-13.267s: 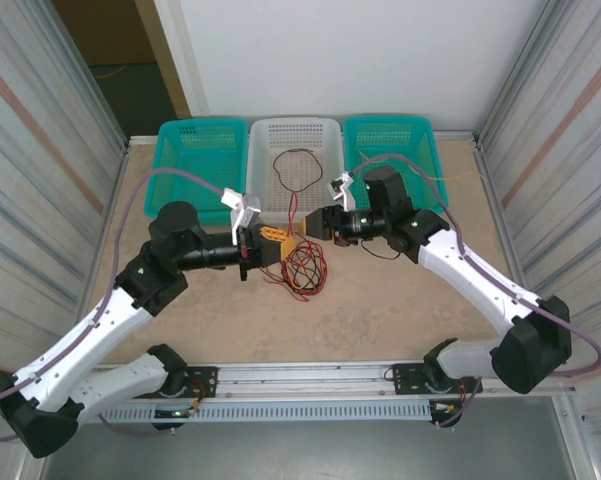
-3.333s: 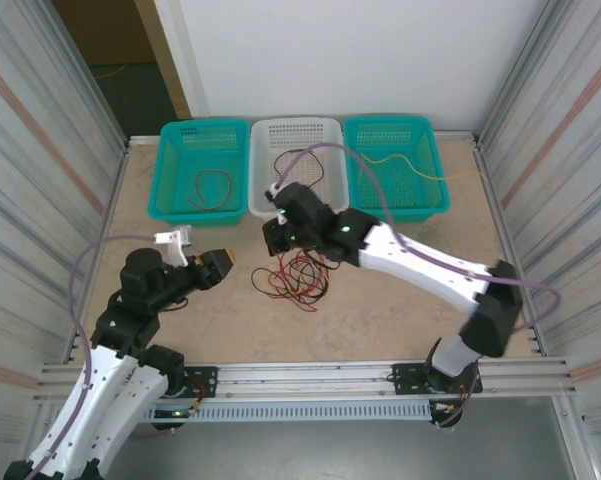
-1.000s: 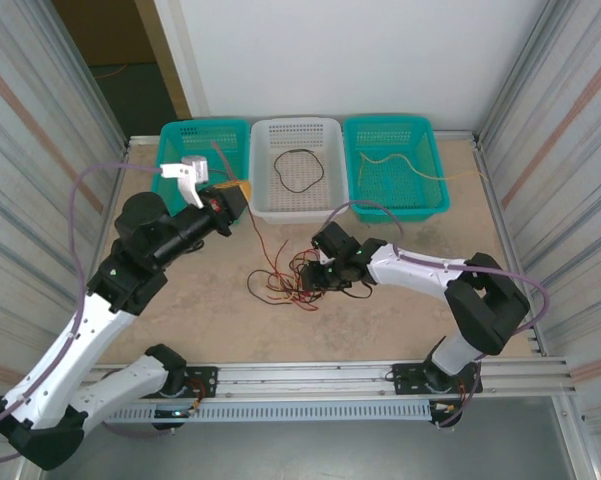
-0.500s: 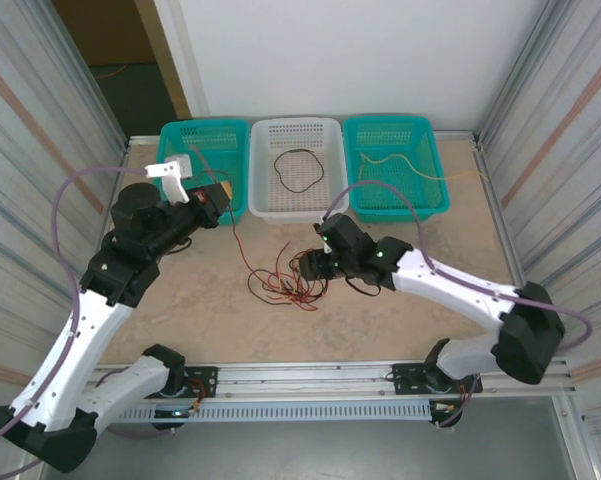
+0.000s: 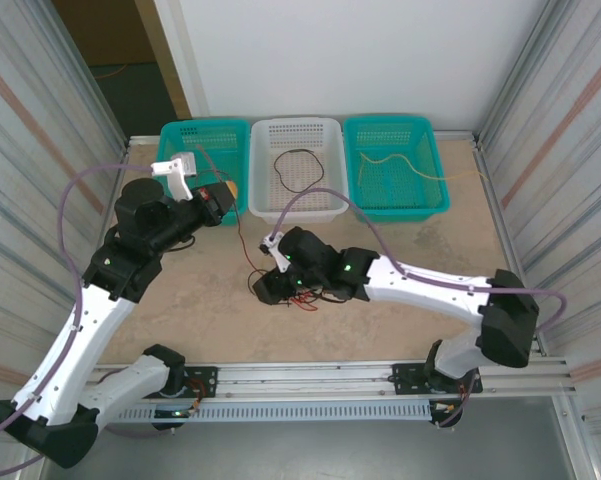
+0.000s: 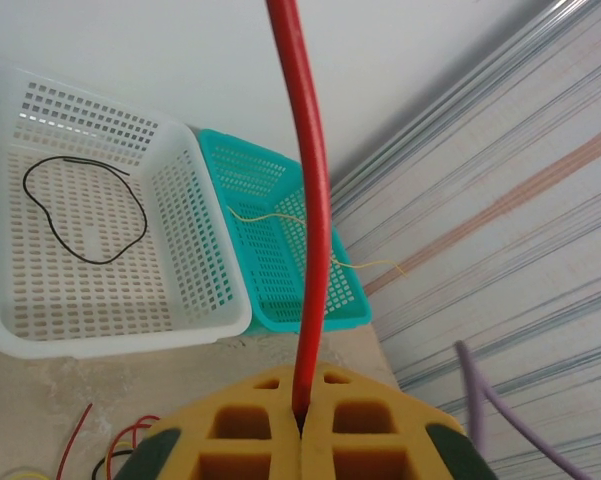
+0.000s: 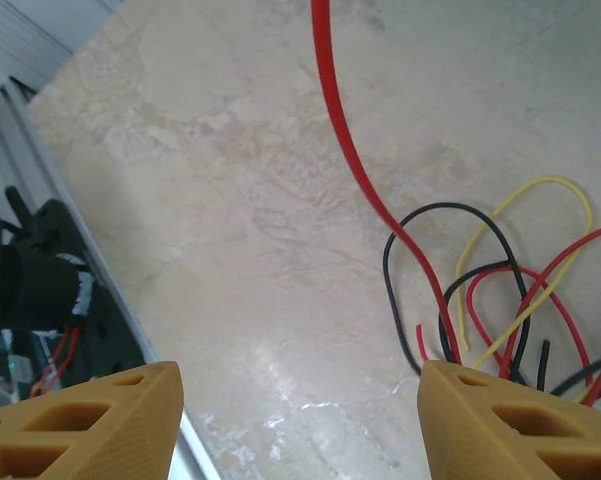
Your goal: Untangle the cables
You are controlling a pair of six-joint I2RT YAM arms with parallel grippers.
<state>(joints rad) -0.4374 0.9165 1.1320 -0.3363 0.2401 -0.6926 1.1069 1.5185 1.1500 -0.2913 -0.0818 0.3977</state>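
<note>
Over the beige surface (image 5: pixel 180 320), near the left teal basket (image 5: pixel 180 140), the left end effector (image 6: pixel 302 428) is clamped on a red cable (image 6: pixel 310 230) and holds it stretched away from the tangle (image 7: pixel 500 310), probably to draw it free. The right end effector (image 5: pixel 270 286), its fingers wide apart, hovers at the tangle, perhaps to pin it.

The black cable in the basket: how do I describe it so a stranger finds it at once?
At the far edge of the table stand three baskets in a row; the white basket in the middle holds it. It is one thin black cable in a loose loop, alone there, while the right teal basket holds a yellow cable.
</note>
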